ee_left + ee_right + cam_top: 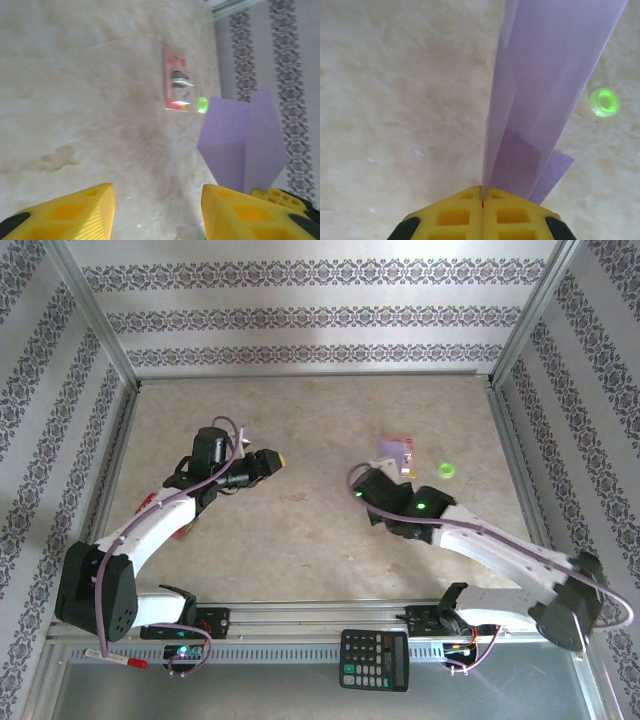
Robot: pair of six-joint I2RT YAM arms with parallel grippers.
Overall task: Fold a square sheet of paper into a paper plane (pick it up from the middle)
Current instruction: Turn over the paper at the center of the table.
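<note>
Patterned wallpaper in pale grey bands with dark floral stripes lines the enclosure on three sides, framed by bare aluminium rails. Below it lies the table, a smooth beige top with a mottled, marble-like stain. Two white jointed arms reach out from the near rail, each trailed by a lilac cable. The left gripper hangs over bare table with its blocky yellow ribbed fingers well apart and nothing between them. The right gripper has its matching yellow fingers pressed flat together, pinching the lower end of the paper plane. That plane is thin, matte lavender paper, folded into a long narrow shape with sharp straight creases and overlapping layers that look darker where they double up. It is lifted off the table to the right of centre, and from the left wrist camera it reads as a pointed form with a centre crease. A black calculator with grey keys rests on the near rail. Just beyond the plane a small glossy red-and-white packet lies flat, and near it sits a tiny bright green ring.
</note>
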